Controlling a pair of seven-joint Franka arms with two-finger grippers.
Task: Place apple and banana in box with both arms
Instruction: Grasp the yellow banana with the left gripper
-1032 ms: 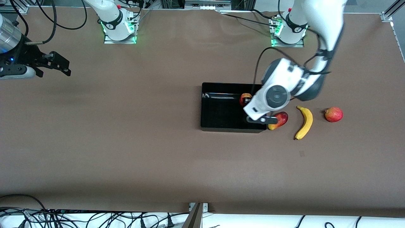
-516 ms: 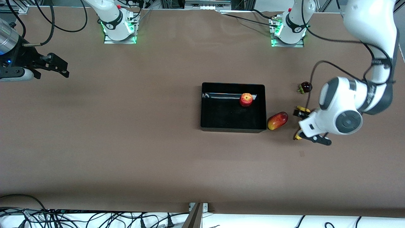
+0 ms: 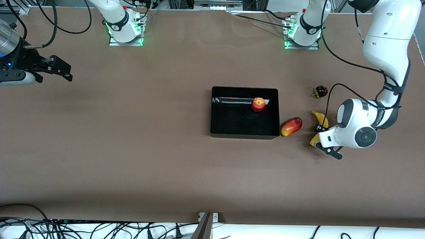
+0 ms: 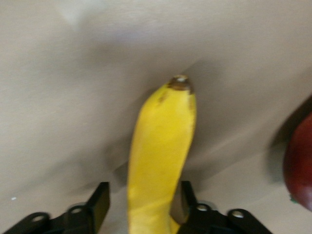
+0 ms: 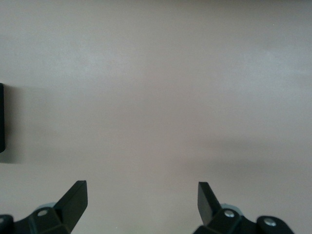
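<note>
The apple [image 3: 258, 104] lies inside the black box [image 3: 229, 127], near its wall on the robots' side. The banana [image 3: 321, 119] lies on the table toward the left arm's end, past a mango-like fruit. My left gripper [image 3: 318, 135] is low over the banana, open, with a finger on each side of it. In the left wrist view the banana [image 4: 163, 146] runs between the fingers [image 4: 99, 204] of the gripper [image 4: 144, 202], with a gap on one side. My right gripper [image 3: 63, 71] waits open and empty at the right arm's end, as the right wrist view [image 5: 141, 200] also shows.
An oblong red-and-yellow fruit [image 3: 291, 126] lies against the box's outer corner, between box and banana. A small dark purple fruit [image 3: 320, 90] sits farther from the camera than the banana. A red fruit [image 4: 300, 165] shows at the left wrist view's edge. The pinkish-red fruit is hidden.
The left arm left the apple in the box, swung over to the banana and came down with its fingers around it. The right arm stayed almost still.
</note>
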